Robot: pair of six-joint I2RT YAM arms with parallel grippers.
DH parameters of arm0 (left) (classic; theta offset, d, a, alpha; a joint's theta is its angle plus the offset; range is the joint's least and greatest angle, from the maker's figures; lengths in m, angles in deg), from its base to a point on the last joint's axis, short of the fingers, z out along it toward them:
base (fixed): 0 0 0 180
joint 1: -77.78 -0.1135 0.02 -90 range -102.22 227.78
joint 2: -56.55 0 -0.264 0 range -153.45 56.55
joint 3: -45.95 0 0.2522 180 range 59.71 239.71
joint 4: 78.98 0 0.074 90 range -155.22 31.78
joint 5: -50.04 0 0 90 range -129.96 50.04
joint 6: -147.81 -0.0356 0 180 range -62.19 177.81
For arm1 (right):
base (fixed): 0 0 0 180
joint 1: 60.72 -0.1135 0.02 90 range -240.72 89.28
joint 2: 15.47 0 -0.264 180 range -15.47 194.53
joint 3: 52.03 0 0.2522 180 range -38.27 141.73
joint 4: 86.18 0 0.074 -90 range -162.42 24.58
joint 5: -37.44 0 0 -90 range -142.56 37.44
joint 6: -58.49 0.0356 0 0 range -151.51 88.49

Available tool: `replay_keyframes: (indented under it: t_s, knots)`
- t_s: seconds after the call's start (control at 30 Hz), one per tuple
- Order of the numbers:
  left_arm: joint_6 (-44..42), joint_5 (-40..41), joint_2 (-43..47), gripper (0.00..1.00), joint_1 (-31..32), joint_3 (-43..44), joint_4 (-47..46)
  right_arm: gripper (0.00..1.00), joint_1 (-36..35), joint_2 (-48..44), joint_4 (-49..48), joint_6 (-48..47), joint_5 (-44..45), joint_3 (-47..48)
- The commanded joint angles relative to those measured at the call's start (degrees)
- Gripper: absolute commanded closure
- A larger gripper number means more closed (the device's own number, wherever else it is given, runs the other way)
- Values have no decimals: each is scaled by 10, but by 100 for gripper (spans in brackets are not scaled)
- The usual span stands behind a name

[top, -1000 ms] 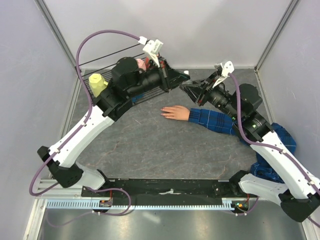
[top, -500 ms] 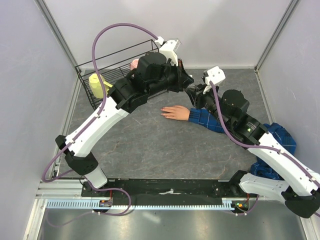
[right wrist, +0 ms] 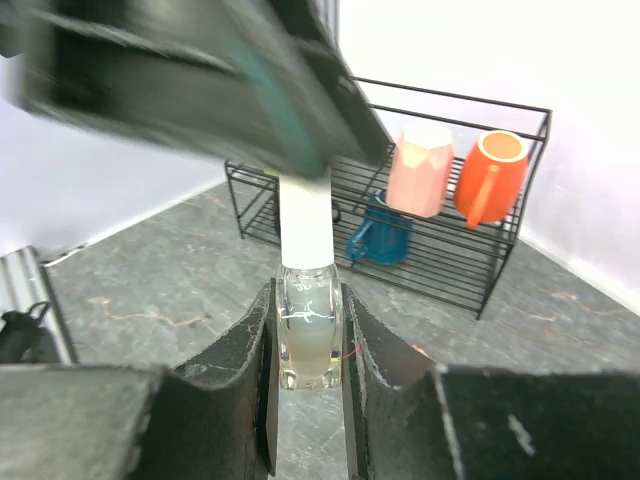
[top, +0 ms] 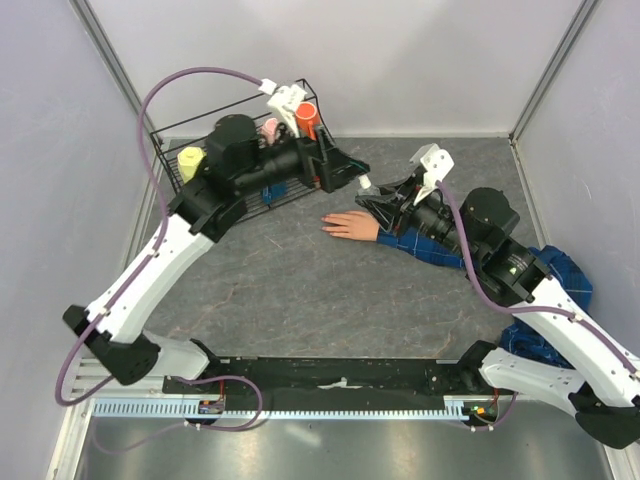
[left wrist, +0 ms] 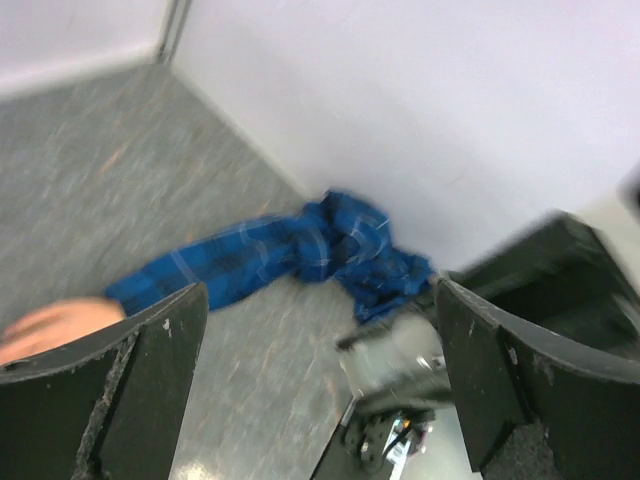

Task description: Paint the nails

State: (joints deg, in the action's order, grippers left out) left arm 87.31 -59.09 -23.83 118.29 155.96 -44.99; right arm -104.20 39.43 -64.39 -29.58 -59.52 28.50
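The peach-pink fake hand (top: pixel 350 225) lies palm down mid-table at the end of a blue plaid sleeve (top: pixel 432 246). Its nails are too small to make out. My right gripper (top: pixel 373 196) hovers just behind the hand, shut on a small clear bottle (right wrist: pixel 307 325) with a white cap (right wrist: pixel 305 222), held upright. My left gripper (top: pixel 350 172) hangs just left of the cap, open and empty. In the blurred left wrist view its fingers (left wrist: pixel 110 395) stand wide apart over the sleeve (left wrist: pixel 250 262) and a sliver of the hand (left wrist: pixel 55 325).
A black wire rack (right wrist: pixel 470 262) stands at the back left with a pink mug (right wrist: pixel 421 168), an orange mug (right wrist: pixel 492 172) and a blue mug (right wrist: pixel 382 238). A yellow cup (top: pixel 191 161) sits at its left end. The rest of the shirt is bunched at the right (top: pixel 560 278).
My left gripper has opened and drawn back to the left, away from the bottle's cap. The right gripper has kept its hold on the bottle and shifted slightly nearer the hand.
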Motion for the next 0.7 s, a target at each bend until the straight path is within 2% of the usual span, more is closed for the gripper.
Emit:
replay_keyframes:
  t_s: [0.0, 0.1, 0.2, 0.3, 0.37, 0.4, 0.47, 0.53, 0.57, 0.67]
  knots:
    - [48, -142, 78, 0, -38, -70, -177, 100, 41, -8, -33, 39, -112, -3]
    - [76, -207, 98, 1, -61, -119, -251, 100, 94, -1, -56, 83, -204, -6]
    - [86, -237, 95, 0, -72, -132, -269, 100, 117, 10, -92, 117, -258, -10]
    - [87, -245, 92, 0, -75, -128, -270, 100, 125, 18, -107, 126, -283, -10]
    - [80, -246, 89, 5, -76, -113, -254, 100, 126, 20, -108, 130, -285, -9]
    - [63, -243, 86, 7, -76, -101, -233, 100, 127, 21, -108, 130, -287, -10]
    - [44, -215, 73, 23, -76, -50, -135, 100, 128, 22, -108, 130, -287, -8]
    - [20, -184, 45, 33, -76, 17, -64, 100, 128, 26, -103, 129, -284, -3]
    - [14, -178, 35, 33, -76, 38, 4, 100, 128, 28, -98, 123, -282, -1]
    - [7, -192, 7, 33, -76, 85, 64, 100, 129, 36, -82, 106, -281, 12]
